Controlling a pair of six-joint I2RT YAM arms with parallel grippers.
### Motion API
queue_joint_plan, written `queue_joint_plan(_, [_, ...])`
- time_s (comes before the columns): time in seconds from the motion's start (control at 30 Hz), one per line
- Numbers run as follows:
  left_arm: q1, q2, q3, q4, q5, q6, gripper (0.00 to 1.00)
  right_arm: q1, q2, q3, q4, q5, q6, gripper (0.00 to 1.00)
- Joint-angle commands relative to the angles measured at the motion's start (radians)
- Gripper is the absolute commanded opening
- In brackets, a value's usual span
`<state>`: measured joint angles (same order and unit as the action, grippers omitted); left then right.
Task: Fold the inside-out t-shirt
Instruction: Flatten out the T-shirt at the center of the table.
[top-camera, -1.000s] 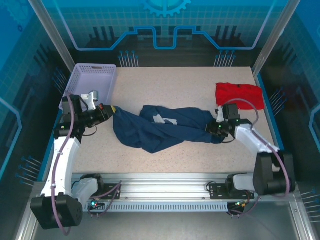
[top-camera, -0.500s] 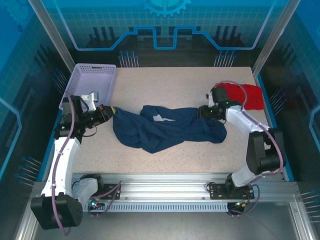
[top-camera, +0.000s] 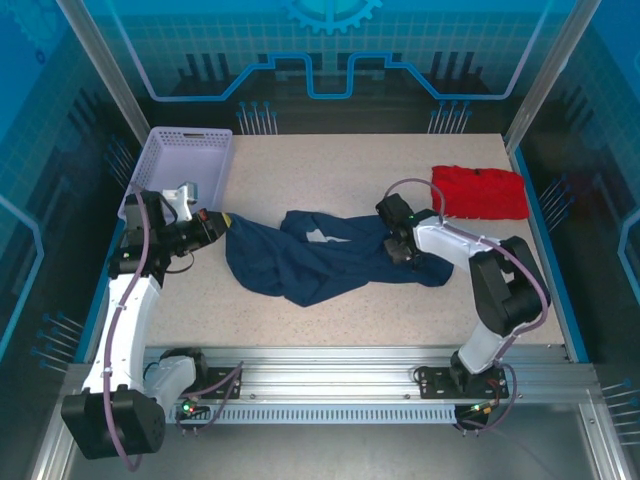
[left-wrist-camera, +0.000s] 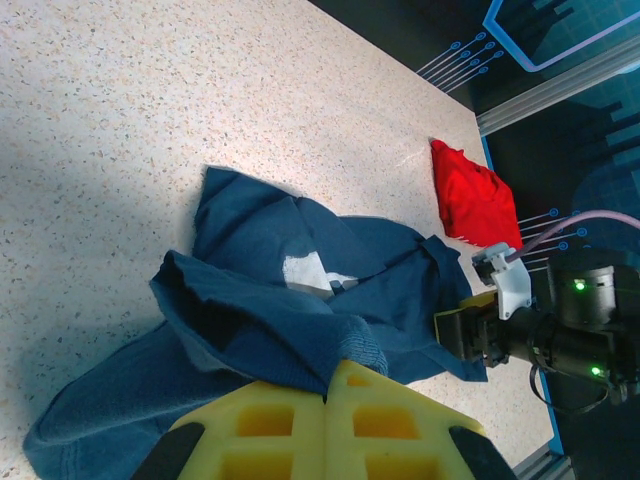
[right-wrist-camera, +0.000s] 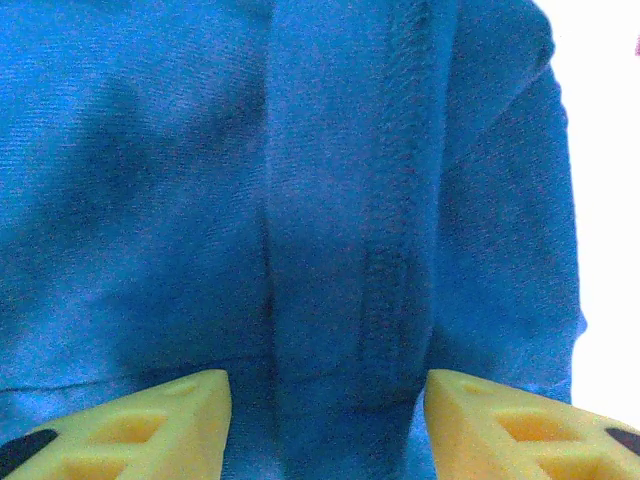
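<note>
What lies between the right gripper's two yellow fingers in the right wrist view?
A raised, seamed fold of the inside-out t-shirt runs up between the right gripper's spread fingers, as the right wrist view shows.

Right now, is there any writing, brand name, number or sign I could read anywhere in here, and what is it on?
No text here can be read.
Light tag on the inside-out t-shirt: too small and blurred to read.
Gear emblem at the back: a picture, no letters.
Red garment: no print visible.
</note>
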<state>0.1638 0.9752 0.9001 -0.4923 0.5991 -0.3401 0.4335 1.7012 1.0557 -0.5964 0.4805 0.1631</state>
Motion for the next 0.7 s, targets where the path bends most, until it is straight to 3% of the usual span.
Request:
queue_joint_plan(0.0, [0.008, -0.010, -0.010, 0.008, 0.022, 0.005, 0.00, 0.007, 0.022, 0.054, -0.032, 0.116, -0.031, 0.50])
queue_joint_plan(0.37, [0.008, -0.017, -0.014, 0.006, 0.021, 0.009, 0.00, 0.011, 0.070, 0.102, -0.045, 0.187, -0.059, 0.26])
queue_joint_plan(0.53, [0.008, -0.021, -0.014, 0.006, 0.019, 0.009, 0.00, 0.016, 0.059, 0.087, -0.079, 0.181, -0.036, 0.28])
queue_joint_plan(0.67, [0.008, -0.020, -0.014, 0.007, 0.019, 0.010, 0.00, 0.016, 0.051, 0.056, -0.074, 0.171, -0.023, 0.22])
